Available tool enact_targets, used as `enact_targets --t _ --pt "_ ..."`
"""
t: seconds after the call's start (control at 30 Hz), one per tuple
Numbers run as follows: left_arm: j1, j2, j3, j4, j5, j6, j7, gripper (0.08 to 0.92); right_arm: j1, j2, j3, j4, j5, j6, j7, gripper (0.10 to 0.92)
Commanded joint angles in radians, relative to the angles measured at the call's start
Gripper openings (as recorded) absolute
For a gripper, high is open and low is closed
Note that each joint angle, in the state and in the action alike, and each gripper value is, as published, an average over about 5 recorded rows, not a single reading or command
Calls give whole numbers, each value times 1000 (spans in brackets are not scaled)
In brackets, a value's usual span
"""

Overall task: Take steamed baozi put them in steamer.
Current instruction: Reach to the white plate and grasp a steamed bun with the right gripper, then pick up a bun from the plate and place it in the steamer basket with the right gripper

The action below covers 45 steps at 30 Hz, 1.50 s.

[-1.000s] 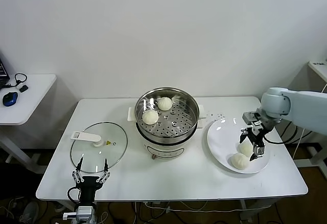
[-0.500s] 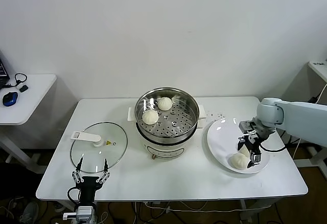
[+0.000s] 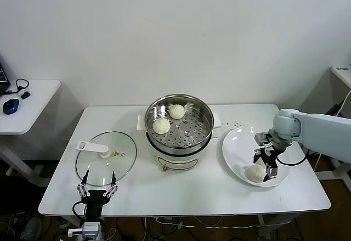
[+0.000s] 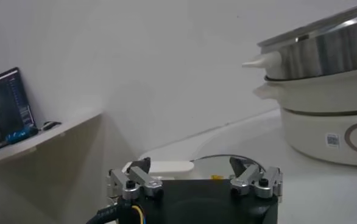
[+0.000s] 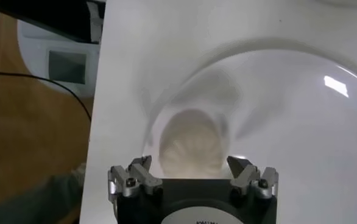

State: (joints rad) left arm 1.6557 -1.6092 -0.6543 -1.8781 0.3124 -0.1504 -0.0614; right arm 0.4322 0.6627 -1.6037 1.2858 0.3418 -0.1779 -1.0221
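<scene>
Left gripper (image 3: 97, 186) sits parked at the near edge of the table (image 3: 181, 189), just in front of the glass lid (image 3: 106, 165); its fingers stand spread and hold nothing. I leave it idle.

Right gripper (image 3: 265, 164) is low over the white plate (image 3: 235, 149) near the table's right edge, fingers spread wide on either side of a baozi (image 5: 192, 146), not yet pinching it as far as I can see. In the head view I make out that bun (image 3: 255, 173) at the plate's near side; a second one beside it is mostly hidden behind the gripper, so I cannot confirm it.

Farther back, the steamer (image 3: 179, 133) stands mid-table, lid off, with two baozi on the perforated tray: one (image 3: 161, 126) toward the left side, one (image 3: 176, 111) at the far rim.

My judgement: task roughly half done. Two buns placed; the plate's remainder is still to be moved, starting with the one between the fingers.
</scene>
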Motion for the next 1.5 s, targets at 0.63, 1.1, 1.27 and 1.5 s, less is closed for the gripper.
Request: enact_targets --t 0.63,1.1,1.27,1.5 --pt "-2 -16 -2 -1 -2 0 -1 823 -30 21 24 -24 -6 3 -3 728" --pt "-2 -15 -3 -4 -3 1 -1 823 -9 24 8 -17 -12 4 -4 596" --pt "-1 -12 -3 -5 -4 1 -2 823 44 23 -31 9 -26 19 -8 574" --pt "-6 -10 7 -8 -2 6 0 823 250 35 -169 91 10 53 -31 568"
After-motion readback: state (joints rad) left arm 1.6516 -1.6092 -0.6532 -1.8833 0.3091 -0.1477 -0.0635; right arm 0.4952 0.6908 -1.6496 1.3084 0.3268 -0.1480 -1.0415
